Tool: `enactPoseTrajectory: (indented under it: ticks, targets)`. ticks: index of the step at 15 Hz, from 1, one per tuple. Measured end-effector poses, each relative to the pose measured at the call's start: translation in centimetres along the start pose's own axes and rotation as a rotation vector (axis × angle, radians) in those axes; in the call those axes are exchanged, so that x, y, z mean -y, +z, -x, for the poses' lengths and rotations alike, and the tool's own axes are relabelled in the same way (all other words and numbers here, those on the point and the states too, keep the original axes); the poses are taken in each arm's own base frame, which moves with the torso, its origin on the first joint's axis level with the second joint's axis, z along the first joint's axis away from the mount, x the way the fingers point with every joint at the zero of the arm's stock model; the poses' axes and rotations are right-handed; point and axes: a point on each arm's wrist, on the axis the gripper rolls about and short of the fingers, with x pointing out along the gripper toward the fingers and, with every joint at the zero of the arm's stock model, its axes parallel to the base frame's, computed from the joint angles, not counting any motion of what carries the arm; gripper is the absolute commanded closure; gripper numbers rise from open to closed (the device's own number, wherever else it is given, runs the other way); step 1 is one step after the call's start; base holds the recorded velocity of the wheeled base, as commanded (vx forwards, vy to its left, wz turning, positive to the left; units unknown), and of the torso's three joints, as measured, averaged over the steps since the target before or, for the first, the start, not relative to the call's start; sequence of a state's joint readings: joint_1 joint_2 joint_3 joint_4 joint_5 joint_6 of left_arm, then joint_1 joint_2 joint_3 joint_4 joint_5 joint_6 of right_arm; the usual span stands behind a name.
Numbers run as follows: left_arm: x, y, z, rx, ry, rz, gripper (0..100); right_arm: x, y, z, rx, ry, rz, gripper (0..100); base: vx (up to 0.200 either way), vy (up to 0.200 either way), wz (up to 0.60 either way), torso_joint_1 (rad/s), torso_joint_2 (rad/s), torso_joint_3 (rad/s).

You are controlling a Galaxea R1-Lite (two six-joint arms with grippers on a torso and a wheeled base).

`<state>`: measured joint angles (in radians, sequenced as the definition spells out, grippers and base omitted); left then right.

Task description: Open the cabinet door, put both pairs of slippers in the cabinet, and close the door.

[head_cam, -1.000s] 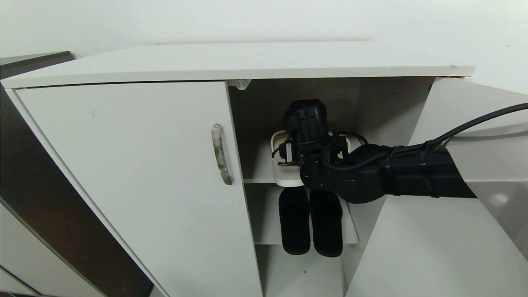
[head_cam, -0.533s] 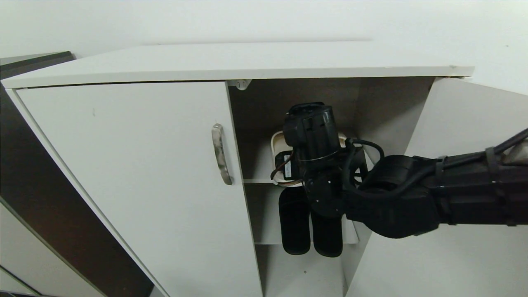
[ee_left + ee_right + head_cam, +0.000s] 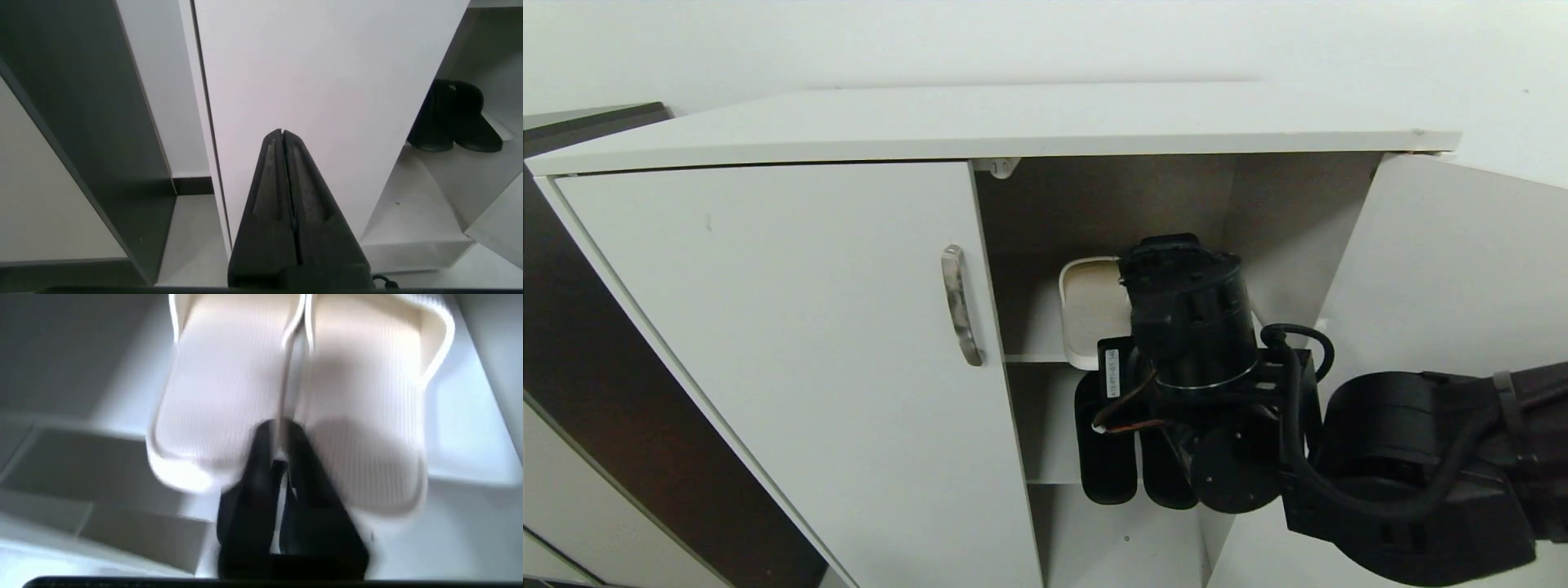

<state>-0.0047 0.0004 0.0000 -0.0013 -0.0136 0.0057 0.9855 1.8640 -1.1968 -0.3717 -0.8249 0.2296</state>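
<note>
The white cabinet (image 3: 1013, 122) is standing with its right door (image 3: 1445, 269) swung open and its left door (image 3: 768, 327) sitting closed, a metal handle (image 3: 960, 306) running upright near that door's inner edge. Inside, the white slippers (image 3: 1090, 314) are lying side by side on the upper shelf (image 3: 1033, 327), their heels facing out and reaching just over its front edge. The black slippers (image 3: 1104, 465) are lying as a pair on the lower shelf (image 3: 1045, 441), heels hanging past the front edge.

The right arm (image 3: 1405, 457) is hanging in front of the open half, its wrist covering part of both pairs. In the right wrist view the right tool (image 3: 279, 433) is pointing at the heels of the white slippers, over the seam between the two; it is nearly shut, and I cannot tell whether it is touching them.

The left tool (image 3: 282, 143) is hanging pressed fully together, holding nothing, pointing at the face of the closed left door, with the black slippers showing off to one side.
</note>
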Motion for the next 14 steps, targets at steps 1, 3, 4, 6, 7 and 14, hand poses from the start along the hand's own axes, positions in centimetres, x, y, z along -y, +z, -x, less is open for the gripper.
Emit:
enactPoseTrajectory:
  ticks: [1,3,4,6,7,14]
  targets:
    - [0.0,0.0,0.0,0.0,0.0,0.0,100,0.2,-0.4,0.3,0.004,0.007,0.009,100,0.0,0.0,0.0,0.0,0.0,0.0]
    - [0.0,0.0,0.0,0.0,0.0,0.0,100,0.3,-0.9,1.0,0.017,0.023,0.023,100,0.0,0.0,0.0,0.0,0.0,0.0]
    - [0.0,0.0,0.0,0.0,0.0,0.0,100,0.2,-0.9,1.1,0.021,0.028,0.023,100,0.0,0.0,0.0,0.0,0.0,0.0]
    - [0.0,0.0,0.0,0.0,0.001,0.0,100,0.2,-1.1,1.2,0.018,0.032,0.027,100,0.0,0.0,0.0,0.0,0.0,0.0]
    - [0.0,0.0,0.0,0.0,0.0,0.0,100,0.1,-1.2,1.2,0.016,0.032,0.029,100,0.0,0.0,0.0,0.0,0.0,0.0]
    - [0.0,0.0,0.0,0.0,0.0,0.0,100,0.1,-1.7,1.1,0.004,0.029,0.043,100,-0.057,0.0,0.0,0.001,0.0,0.001]
